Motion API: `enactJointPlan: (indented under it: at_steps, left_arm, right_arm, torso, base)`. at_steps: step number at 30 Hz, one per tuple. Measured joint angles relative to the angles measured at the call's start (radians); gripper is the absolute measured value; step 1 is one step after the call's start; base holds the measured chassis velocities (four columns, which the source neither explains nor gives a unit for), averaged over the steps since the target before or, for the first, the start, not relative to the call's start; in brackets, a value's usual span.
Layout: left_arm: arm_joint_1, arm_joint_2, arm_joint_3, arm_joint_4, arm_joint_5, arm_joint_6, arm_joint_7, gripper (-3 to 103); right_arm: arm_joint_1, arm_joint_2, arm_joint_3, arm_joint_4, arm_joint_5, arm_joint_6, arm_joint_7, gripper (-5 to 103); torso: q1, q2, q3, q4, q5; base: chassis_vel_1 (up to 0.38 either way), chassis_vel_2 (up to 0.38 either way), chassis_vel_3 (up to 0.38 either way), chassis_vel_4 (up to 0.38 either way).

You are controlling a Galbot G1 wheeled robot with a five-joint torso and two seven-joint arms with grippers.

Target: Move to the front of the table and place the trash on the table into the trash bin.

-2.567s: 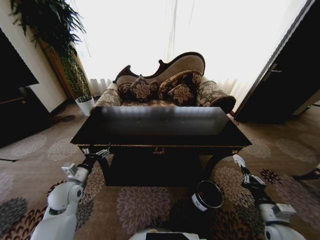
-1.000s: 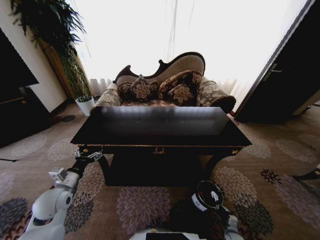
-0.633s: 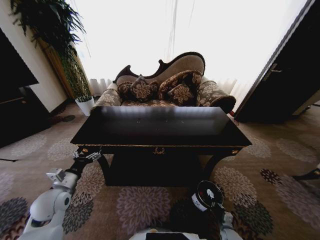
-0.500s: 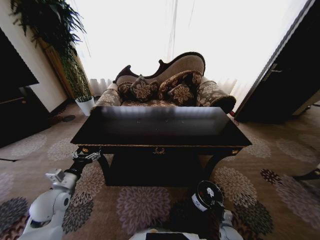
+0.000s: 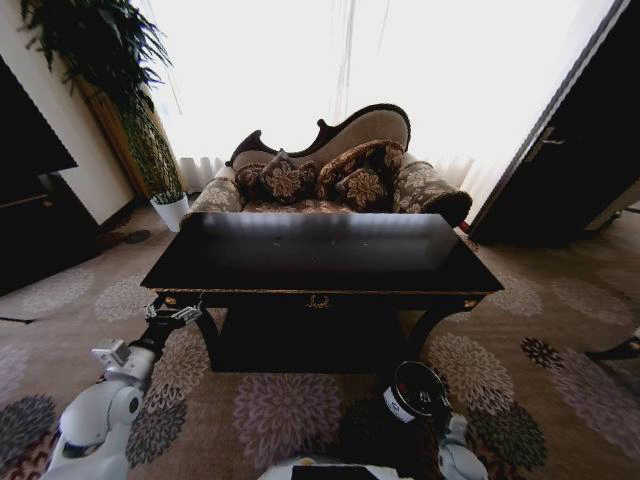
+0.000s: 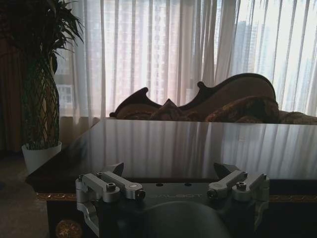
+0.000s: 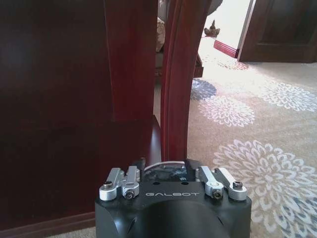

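a hotel-style room seen from the robot's head, looking forward and down. at the far left a tall leafy plant [image 5: 95, 60] rises from a white pot [image 5: 171, 210] on the floral carpet [image 5: 280, 410]. low at the left, the white left arm reaches forward; its left gripper [image 5: 172, 314] hangs just before the front left corner of the table [image 5: 320, 262], near the carved leg. from the left wrist camera the left gripper [image 6: 171, 173] has its fingers [image 6: 111, 187] spread wide apart, holding nothing, level with the table's edge and facing across the glossy top.

in the middle stands the table, large, dark wood, with a shiny black top that mirrors the bright curtains [image 5: 350, 70]. a small gold ornament [image 5: 318, 300] sits mid-front. no trash can be made out on the top. behind the table is a curved sofa [image 5: 330, 170] with patterned cushions.

right of centre, close to the robot's body and on the carpet in front of the table, sits the trash bin [image 5: 417, 392], black and round with a white label. the right arm is tucked low beside it. in the right wrist camera the right gripper [image 7: 172, 171] points at a reddish wood table leg [image 7: 177, 84], with the bin's rim just beyond its fingers [image 7: 121, 182], which are parted and grip nothing. at the far right is a dark wooden door [image 5: 570, 150].
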Motion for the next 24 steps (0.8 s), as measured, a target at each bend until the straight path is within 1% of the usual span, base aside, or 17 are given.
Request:
enactJointPlan:
  at_steps: [1,2,4,5,7,9,13,15,16,17,18,20,23,24]
  left_arm:
    - [0.000,-0.001,0.000,0.000,0.001,0.000,0.000,100]
    - [0.000,-0.001,0.000,0.000,0.001,0.000,0.000,100]
    - [-0.001,-0.002,0.001,0.001,0.003,0.000,0.000,100]
    - [-0.001,-0.002,0.001,0.001,0.003,0.000,0.000,100]
    - [-0.004,-0.001,0.001,0.003,0.002,0.000,0.000,100]
    - [-0.005,-0.001,0.001,0.005,0.002,0.000,0.000,100]
    - [-0.013,-0.003,0.006,0.018,0.001,-0.003,0.000,100]
    - [-0.016,-0.004,0.009,0.022,0.001,-0.004,0.000,100]
    - [-0.019,-0.005,0.014,0.025,0.001,-0.005,0.000,100]
    - [-0.022,-0.007,0.019,0.027,0.001,-0.006,0.000,100]
    - [-0.022,-0.007,0.019,0.027,0.001,-0.006,0.000,100]
    - [-0.029,-0.010,0.028,0.030,0.001,-0.007,0.000,100]
    - [-0.035,-0.011,0.033,0.034,-0.001,-0.008,-0.001,100]
    - [-0.035,-0.011,0.033,0.034,-0.001,-0.008,-0.001,100]
  right_arm:
    - [-0.005,-0.001,0.000,0.011,0.006,0.000,-0.001,52]
    - [-0.005,-0.001,0.000,0.011,0.006,0.000,-0.001,52]
    - [-0.023,-0.003,0.004,0.042,0.015,0.002,-0.008,63]
    - [-0.023,-0.003,0.004,0.042,0.015,0.002,-0.008,63]
    - [-0.053,-0.003,0.022,0.098,0.006,0.004,-0.010,74]
    - [-0.068,-0.003,0.031,0.122,-0.002,0.003,-0.007,74]
    - [-0.150,0.005,0.087,0.258,-0.020,0.005,-0.003,95]
    - [-0.174,0.008,0.103,0.292,-0.021,0.007,-0.004,95]
    - [-0.198,0.011,0.121,0.327,-0.021,0.011,-0.006,100]
    - [-0.225,0.014,0.138,0.364,-0.022,0.017,-0.007,100]
    - [-0.225,0.014,0.138,0.364,-0.022,0.017,-0.007,100]
    - [-0.269,0.018,0.166,0.417,-0.027,0.044,-0.018,100]
    - [-0.324,0.020,0.203,0.462,-0.057,0.112,-0.057,100]
    - [-0.324,0.020,0.203,0.462,-0.057,0.112,-0.057,100]
  torso:
    - [0.000,0.000,0.000,0.0000,0.0000]
    - [0.000,0.000,0.000,0.0000,0.0000]
    - [0.000,0.000,0.000,0.0000,0.0001]
    - [0.000,0.000,0.000,0.0000,0.0001]
    - [0.000,0.000,0.000,0.0000,0.0000]
    - [0.000,0.000,0.000,0.0000,0.0000]
    - [0.000,0.000,0.000,0.0000,0.0000]
    - [0.000,0.000,0.000,0.0000,0.0000]
    - [0.000,0.000,0.000,0.0000,-0.0001]
    - [0.000,0.000,0.000,-0.0001,-0.0002]
    - [0.000,0.000,0.000,-0.0001,-0.0002]
    - [0.000,0.000,0.000,-0.0001,0.0000]
    - [0.000,0.000,0.000,-0.0001,0.0001]
    - [0.000,0.000,0.000,-0.0001,0.0001]
  base:
    - [0.000,0.000,0.000,0.000]
    - [0.000,0.000,0.000,0.000]
    - [0.000,0.000,0.000,0.000]
    - [0.000,0.000,0.000,0.000]
    - [0.000,0.000,0.000,0.000]
    - [0.000,0.000,0.000,0.000]
    - [0.000,0.000,0.000,0.000]
    - [0.000,0.000,0.000,0.000]
    - [0.000,0.000,0.000,0.000]
    - [0.000,0.000,0.000,0.000]
    - [0.000,0.000,0.000,0.000]
    - [0.000,0.000,0.000,0.000]
    - [0.000,0.000,0.000,0.000]
    - [0.000,0.000,0.000,0.000]
